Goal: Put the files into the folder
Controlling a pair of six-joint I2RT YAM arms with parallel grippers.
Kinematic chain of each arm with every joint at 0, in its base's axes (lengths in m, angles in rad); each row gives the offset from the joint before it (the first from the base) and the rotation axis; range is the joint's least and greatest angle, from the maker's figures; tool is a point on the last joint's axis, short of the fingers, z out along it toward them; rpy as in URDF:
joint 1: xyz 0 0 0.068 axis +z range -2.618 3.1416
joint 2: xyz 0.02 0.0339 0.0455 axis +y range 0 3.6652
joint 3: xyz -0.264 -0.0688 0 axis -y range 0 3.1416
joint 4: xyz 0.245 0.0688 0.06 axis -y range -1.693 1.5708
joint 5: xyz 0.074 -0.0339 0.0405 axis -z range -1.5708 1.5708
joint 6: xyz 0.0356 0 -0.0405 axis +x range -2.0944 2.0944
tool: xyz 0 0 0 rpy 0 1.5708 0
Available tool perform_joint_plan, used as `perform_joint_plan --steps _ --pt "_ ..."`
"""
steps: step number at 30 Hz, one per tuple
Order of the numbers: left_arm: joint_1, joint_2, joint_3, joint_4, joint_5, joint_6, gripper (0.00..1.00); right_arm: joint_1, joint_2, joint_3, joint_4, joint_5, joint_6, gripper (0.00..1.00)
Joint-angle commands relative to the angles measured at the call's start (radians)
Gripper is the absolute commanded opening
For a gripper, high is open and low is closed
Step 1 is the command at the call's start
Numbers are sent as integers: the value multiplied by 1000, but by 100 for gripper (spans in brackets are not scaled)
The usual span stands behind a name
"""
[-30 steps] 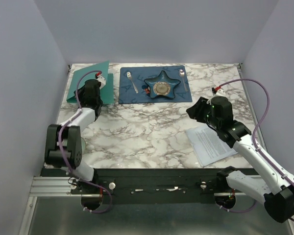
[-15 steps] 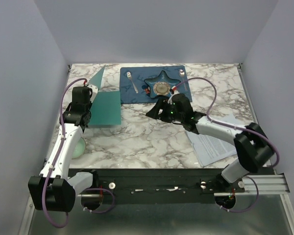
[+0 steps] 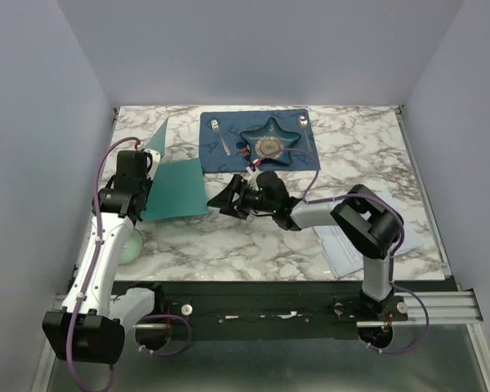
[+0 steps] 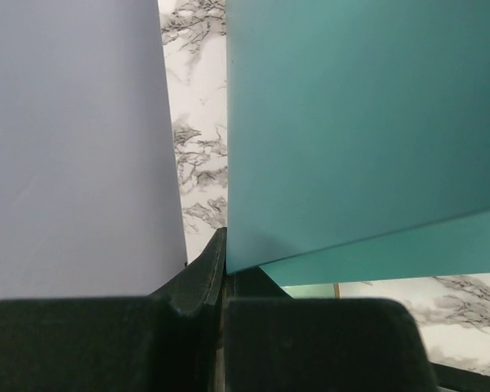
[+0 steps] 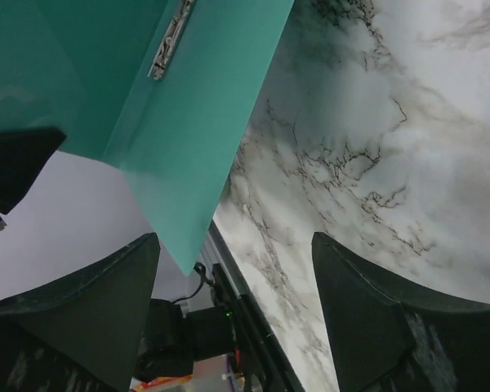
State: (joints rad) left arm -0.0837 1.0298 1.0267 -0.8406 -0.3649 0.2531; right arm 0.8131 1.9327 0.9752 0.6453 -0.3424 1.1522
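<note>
The teal-green folder point(image 3: 178, 188) is open at the table's left, one cover lying low and the other point(image 3: 155, 139) raised behind it. My left gripper point(image 3: 141, 202) is shut on its left edge; in the left wrist view the cover point(image 4: 359, 122) runs straight out of the closed jaws point(image 4: 224, 265). My right gripper point(image 3: 220, 198) is open just right of the folder, holding nothing. Its wrist view shows the folder point(image 5: 188, 122) and its silver clip point(image 5: 170, 41) ahead of the spread fingers point(image 5: 106, 310). The files point(image 3: 336, 249) lie at the front right, partly under my right arm.
A dark blue placemat point(image 3: 220, 159) with a star dish point(image 3: 269, 145), a fork and a spoon sits at the back centre. A pale green round object point(image 3: 131, 245) lies under my left arm. Walls close in the left, back and right sides.
My right arm has swung left from the files across the table to the folder's edge, its jaws spreading. My left arm has drawn the folder nearer, with its covers opened apart.
</note>
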Motion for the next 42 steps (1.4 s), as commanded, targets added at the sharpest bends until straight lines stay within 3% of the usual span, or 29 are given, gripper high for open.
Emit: perform_joint_plan --steps 1,8,20,23,25,26,27,28,34,39,42 --pt "-5 -34 4 -23 20 -12 0 1 63 60 108 -41 80 84" --pt "-5 -42 3 -23 34 -20 0 15 142 171 80 -69 118 83" --pt "-5 -76 -2 -17 37 -20 0 46 279 324 -10 -96 172 71" --pt "-5 -80 10 -22 40 -26 0 47 278 316 4 -96 181 59" --pt "-5 -83 28 -26 50 -38 0 47 266 316 -7 -93 161 37" --pt "-5 -91 36 -28 55 -44 0 47 240 316 -13 -92 146 27" --pt "-5 -96 44 -29 60 -49 0 46 221 315 -19 -90 127 5" --pt "-5 -103 61 -29 64 -54 0 46 201 312 -50 -87 72 1" --pt "-5 -217 68 38 127 -57 0 46 -92 225 -281 6 -239 1" --pt "-5 -238 72 23 240 -72 0 46 -335 58 -443 147 -402 1" --pt "-5 -235 49 3 309 -72 9 46 -501 -39 -532 258 -445 1"
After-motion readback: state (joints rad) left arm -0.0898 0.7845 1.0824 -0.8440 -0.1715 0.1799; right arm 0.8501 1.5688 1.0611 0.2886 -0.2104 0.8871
